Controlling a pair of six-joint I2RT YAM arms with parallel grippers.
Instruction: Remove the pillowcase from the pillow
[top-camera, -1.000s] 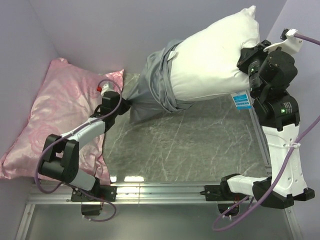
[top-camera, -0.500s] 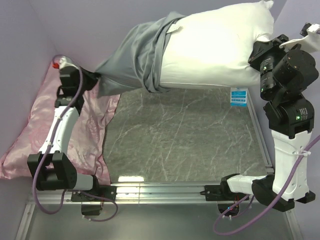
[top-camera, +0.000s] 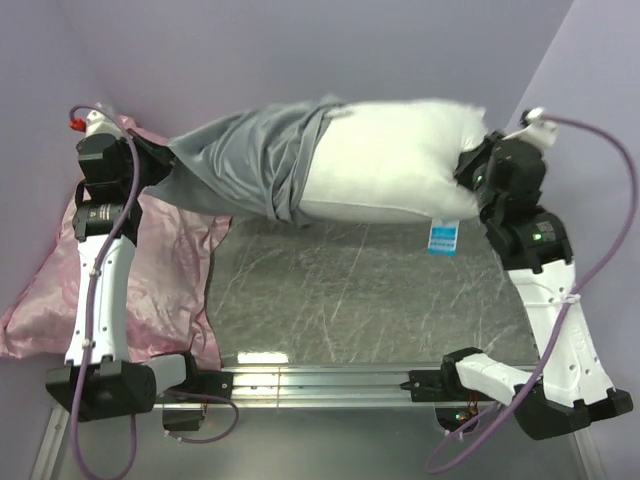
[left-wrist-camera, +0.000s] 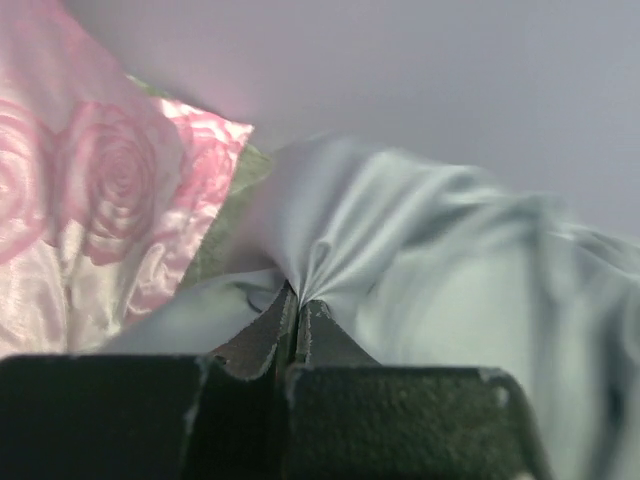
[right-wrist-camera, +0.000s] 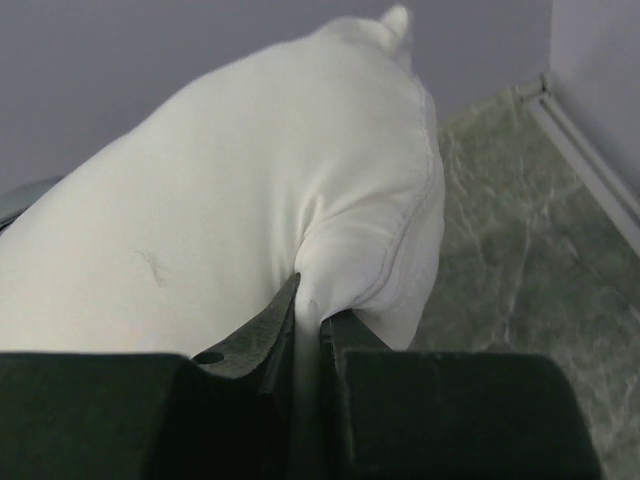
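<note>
Lavender walls (top-camera: 300, 50) close in a grey marbled tabletop (top-camera: 370, 290). A pink rose-patterned satin pillow (top-camera: 150, 290) lies along the table's left side, its far corner up against the wall.

Near the back wall, a plump plain white pillow (top-camera: 390, 160) is stretched between the two arms and appears to be held up off the surface. A smooth grey-blue fabric pillowcase (top-camera: 235, 165) covers only its left part. The right half of the pillow is bare, and the sleeve's open edge is bunched in folds around the pillow's middle.

The slack end of the pillowcase tapers leftward to a point at the left gripper (top-camera: 152, 165), which sits above the far corner of the pink pillow. The left wrist view shows its jaws pressed together on a pinch of the grey-blue cloth, with creases fanning away from the tips.

The right gripper (top-camera: 468, 172) is at the pillow's right end. Its wrist view shows the jaws clamped on a fold of the white cover just beside the piped seam, the fabric puckering where it is nipped.

A small blue tag (top-camera: 443, 238) hangs from the pillow's underside near the right gripper — it dangles over the marbled surface.
</note>
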